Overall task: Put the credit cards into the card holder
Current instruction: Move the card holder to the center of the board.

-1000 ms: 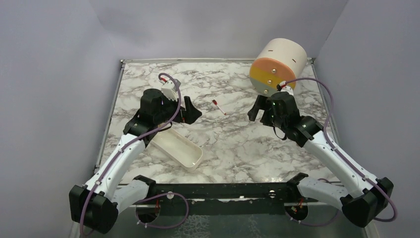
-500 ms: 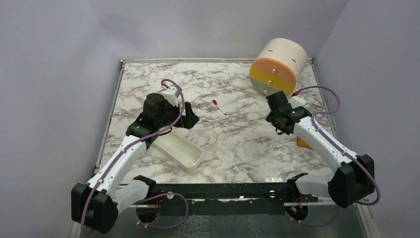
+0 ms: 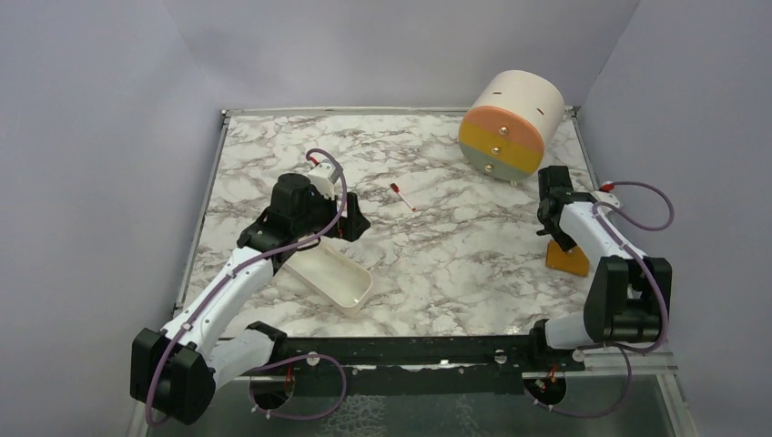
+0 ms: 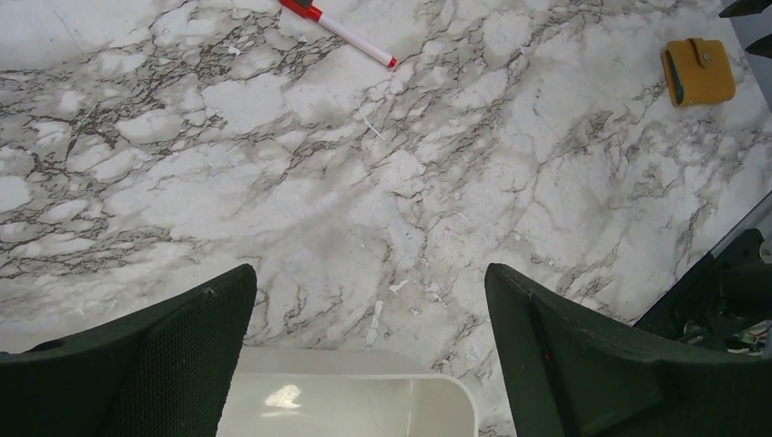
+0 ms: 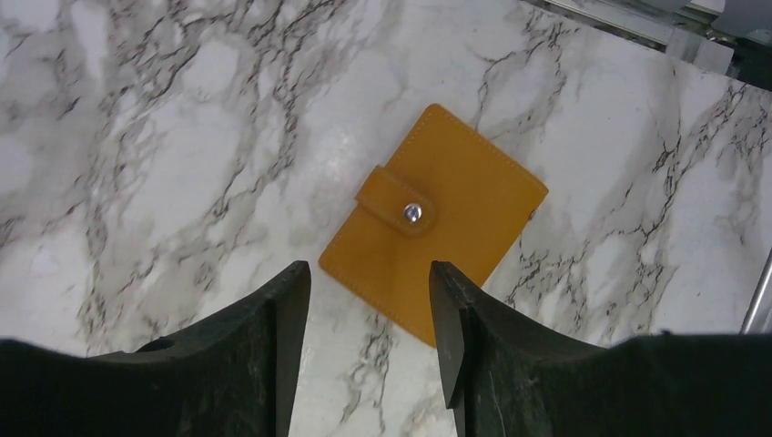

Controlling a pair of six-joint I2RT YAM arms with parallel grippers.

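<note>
The card holder [image 3: 567, 258], a closed orange-tan wallet with a snap stud, lies flat on the marble near the right edge. It also shows in the right wrist view [image 5: 433, 221] and far off in the left wrist view [image 4: 698, 71]. My right gripper [image 3: 553, 237] [image 5: 369, 273] is open and empty, hovering just over the wallet's far edge. My left gripper [image 3: 350, 220] [image 4: 369, 278] is open and empty over the end of the white tray. No credit cards are in view.
A white oblong tray [image 3: 332, 273] [image 4: 346, 405] lies below the left gripper. A red-and-white pen [image 3: 401, 197] [image 4: 337, 25] lies mid-table. A big cream-orange drum [image 3: 510, 123] stands at the back right. The table's right rail runs beside the wallet.
My right arm has swung from in front of the drum to the right and nearer, uncovering the wallet and ending above it. My left gripper has shifted slightly nearer.
</note>
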